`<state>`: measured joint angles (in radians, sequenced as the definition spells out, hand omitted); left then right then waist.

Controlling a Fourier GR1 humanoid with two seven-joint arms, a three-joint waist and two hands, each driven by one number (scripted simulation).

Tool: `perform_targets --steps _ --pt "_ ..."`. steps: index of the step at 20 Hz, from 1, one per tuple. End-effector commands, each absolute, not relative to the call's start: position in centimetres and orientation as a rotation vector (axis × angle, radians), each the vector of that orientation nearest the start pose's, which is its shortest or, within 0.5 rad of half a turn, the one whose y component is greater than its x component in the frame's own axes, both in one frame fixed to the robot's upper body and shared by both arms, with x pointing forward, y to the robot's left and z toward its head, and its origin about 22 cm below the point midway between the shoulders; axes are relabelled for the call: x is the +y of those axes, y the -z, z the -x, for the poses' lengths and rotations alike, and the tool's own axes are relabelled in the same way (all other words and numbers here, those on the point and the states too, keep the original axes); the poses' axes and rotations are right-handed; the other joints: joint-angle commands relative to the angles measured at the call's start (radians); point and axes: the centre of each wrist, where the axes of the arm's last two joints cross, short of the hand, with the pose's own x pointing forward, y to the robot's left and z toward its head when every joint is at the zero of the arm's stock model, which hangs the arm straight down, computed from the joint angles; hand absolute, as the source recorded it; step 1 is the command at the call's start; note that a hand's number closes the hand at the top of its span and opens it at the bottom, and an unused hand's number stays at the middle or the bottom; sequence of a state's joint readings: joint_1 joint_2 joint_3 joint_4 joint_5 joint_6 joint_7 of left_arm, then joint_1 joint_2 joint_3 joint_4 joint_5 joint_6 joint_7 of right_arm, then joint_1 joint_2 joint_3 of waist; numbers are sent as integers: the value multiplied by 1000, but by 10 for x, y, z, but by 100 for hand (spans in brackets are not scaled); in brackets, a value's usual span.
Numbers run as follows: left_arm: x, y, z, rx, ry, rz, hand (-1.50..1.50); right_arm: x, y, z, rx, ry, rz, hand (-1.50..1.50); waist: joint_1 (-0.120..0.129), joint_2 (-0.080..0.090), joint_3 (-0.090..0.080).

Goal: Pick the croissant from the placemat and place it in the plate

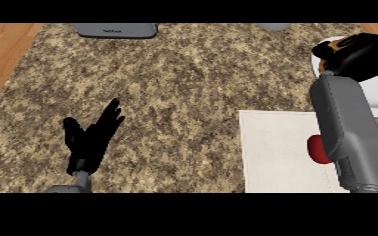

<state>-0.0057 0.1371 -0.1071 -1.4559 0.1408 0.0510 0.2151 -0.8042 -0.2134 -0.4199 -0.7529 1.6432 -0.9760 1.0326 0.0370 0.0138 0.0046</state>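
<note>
My right hand [356, 56] is at the far right, above the white plate [368, 91], with its fingers curled round the croissant [341, 43]. Only a small orange-brown bit of the croissant shows at the hand's upper left. The pale placemat [277, 150] lies at the lower right, partly under my right forearm [343, 125]. My left hand [90, 137] rests open at the lower left, fingers up, away from both placemat and plate.
A red round object [318, 150] sits on the placemat, half hidden by the right forearm. A grey flat item [116, 30] lies at the counter's far edge, with another grey thing [273, 26] further right. The speckled counter meets wood [15, 45] at the left.
</note>
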Motion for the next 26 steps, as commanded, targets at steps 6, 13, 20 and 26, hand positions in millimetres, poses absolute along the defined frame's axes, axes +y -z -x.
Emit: perform_targets --steps 6,13,20,26 --pt "242 25 -241 -1222 37 6 0 -374 -44 -393 -995 569 1868 150 -1 4 0" --pt "226 33 -242 -1205 53 34 0 -409 -51 -382 -995 537 1873 150 0 7 1" --pt "234 29 -242 -1215 36 19 0 -432 -46 -371 -731 419 1518 -150 5 9 3" --pt "239 28 -237 -1214 52 34 0 -445 -50 -362 -951 468 1504 -150 12 12 7"
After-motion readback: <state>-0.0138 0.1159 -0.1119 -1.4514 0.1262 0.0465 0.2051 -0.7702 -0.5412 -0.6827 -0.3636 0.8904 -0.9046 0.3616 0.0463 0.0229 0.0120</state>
